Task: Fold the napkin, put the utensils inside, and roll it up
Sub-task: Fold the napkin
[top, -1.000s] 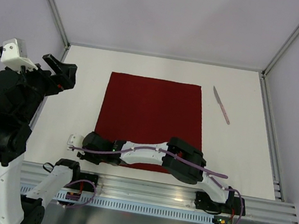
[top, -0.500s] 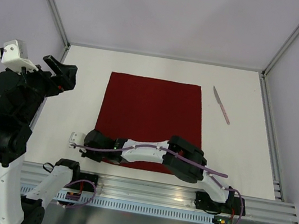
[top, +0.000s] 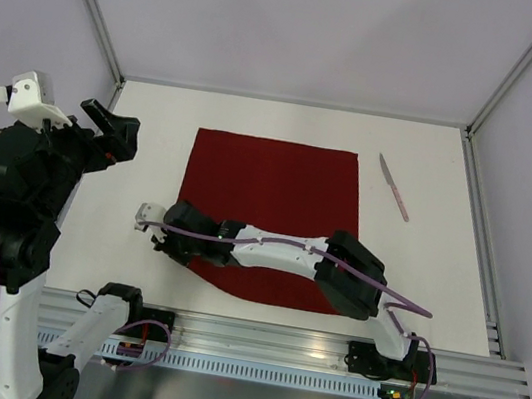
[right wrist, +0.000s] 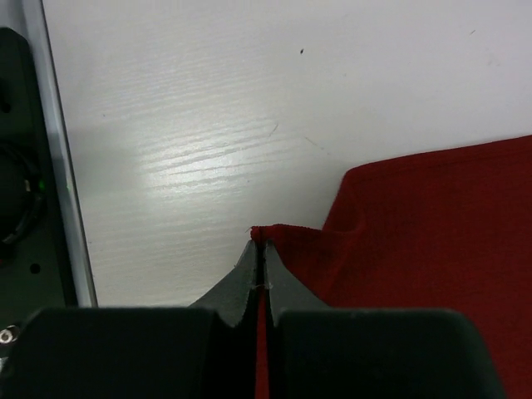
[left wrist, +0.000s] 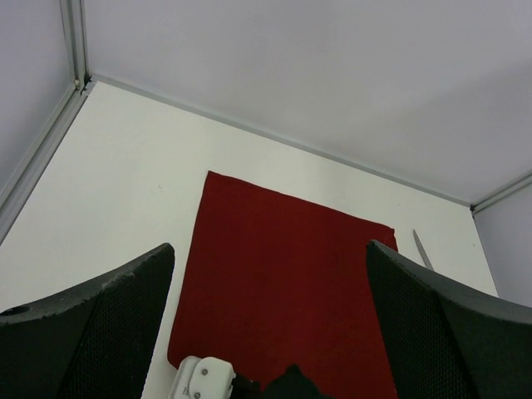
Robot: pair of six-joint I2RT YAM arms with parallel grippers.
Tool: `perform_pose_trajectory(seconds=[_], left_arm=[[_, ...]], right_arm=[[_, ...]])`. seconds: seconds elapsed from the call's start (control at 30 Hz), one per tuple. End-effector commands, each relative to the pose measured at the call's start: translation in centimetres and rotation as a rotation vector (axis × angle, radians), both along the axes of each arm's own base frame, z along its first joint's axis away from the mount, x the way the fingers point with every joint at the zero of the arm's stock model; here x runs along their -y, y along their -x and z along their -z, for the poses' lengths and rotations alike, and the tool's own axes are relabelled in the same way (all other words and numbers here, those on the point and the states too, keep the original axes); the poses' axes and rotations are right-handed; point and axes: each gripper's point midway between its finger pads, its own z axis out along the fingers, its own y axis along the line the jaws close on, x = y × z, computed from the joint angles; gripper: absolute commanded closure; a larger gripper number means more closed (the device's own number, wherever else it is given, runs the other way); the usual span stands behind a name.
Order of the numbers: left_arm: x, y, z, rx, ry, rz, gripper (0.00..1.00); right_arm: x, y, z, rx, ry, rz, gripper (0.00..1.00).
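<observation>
Dark red napkin (top: 271,200) lying near the middle of the white table (top: 144,140), flat except at its near-left corner. There the cloth is drawn up into a small peak. The right gripper (right wrist: 259,253) has its jaws shut tight on the tip of that corner, with its arm reaching across the napkin's near edge. The pale utensil (top: 393,187) lies on the table just beyond the napkin's far-right corner, apart from the cloth. The left gripper (top: 110,129) hangs above the table's left edge, clear of the napkin, with its jaws spread wide and holding nothing.
</observation>
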Motion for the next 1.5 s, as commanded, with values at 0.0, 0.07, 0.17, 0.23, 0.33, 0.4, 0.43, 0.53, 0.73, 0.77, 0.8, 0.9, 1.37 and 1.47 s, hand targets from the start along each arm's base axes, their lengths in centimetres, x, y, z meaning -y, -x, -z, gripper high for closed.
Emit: perform_pose_trajectory(seconds=[0.0, 0.07, 0.17, 0.23, 0.33, 0.4, 0.43, 0.53, 0.73, 0.77, 0.8, 0.9, 1.37, 1.47], left_arm=[[0.3, -0.5, 0.1, 0.010, 0.008, 0.012, 0.00], [0.3, -0.7, 0.2, 0.008, 0.009, 0.016, 0.00], [0.4, -1.0, 0.7, 0.002, 0.008, 0.018, 0.00], [0.5, -1.3, 1.0, -0.003, 0.009, 0.025, 0.00], [0.8, -1.7, 1.3, -0.006, 0.012, 0.037, 0.00], [1.0, -1.9, 1.4, -0.011, 0.013, 0.048, 0.00], [1.0, -2.0, 1.3, -0.005, 0.015, 0.049, 0.00], [1.3, -2.3, 1.5, -0.005, 0.020, 0.063, 0.00], [2.0, -3.3, 2.2, -0.019, 0.033, 0.098, 0.00], [2.2, -3.5, 2.3, -0.018, 0.037, 0.107, 0.00], [2.3, -3.6, 2.4, -0.021, 0.040, 0.111, 0.00], [2.6, -3.9, 2.5, -0.022, 0.044, 0.123, 0.00], [2.8, -4.6, 2.9, -0.031, 0.046, 0.135, 0.00], [2.8, -4.8, 2.9, -0.031, 0.046, 0.136, 0.00]], right_arm=[[-0.9, -0.5, -7.5, 0.010, -0.131, 0.008, 0.99], [-0.3, -1.7, -8.5, 0.019, -0.139, 0.027, 1.00], [1.1, -3.8, -9.1, 0.022, -0.131, 0.065, 1.00], [2.4, -5.5, -9.5, 0.026, -0.119, 0.098, 1.00], [4.7, -8.5, -9.7, 0.037, -0.099, 0.160, 0.99], [6.2, -10.0, -9.3, 0.035, -0.079, 0.194, 1.00], [7.5, -11.8, -9.6, 0.039, -0.080, 0.232, 1.00], [10.4, -14.7, -9.4, 0.047, -0.061, 0.301, 1.00], [16.4, -20.2, -8.5, 0.062, -0.021, 0.437, 1.00], [17.3, -20.8, -8.2, 0.064, -0.014, 0.457, 0.99], [18.5, -21.9, -8.0, 0.063, -0.008, 0.489, 1.00], [20.9, -24.1, -7.4, 0.068, 0.007, 0.543, 0.99], [27.8, -31.0, -7.9, 0.127, 0.016, 0.716, 1.00], [29.1, -31.9, -7.9, 0.137, 0.015, 0.745, 0.99]])
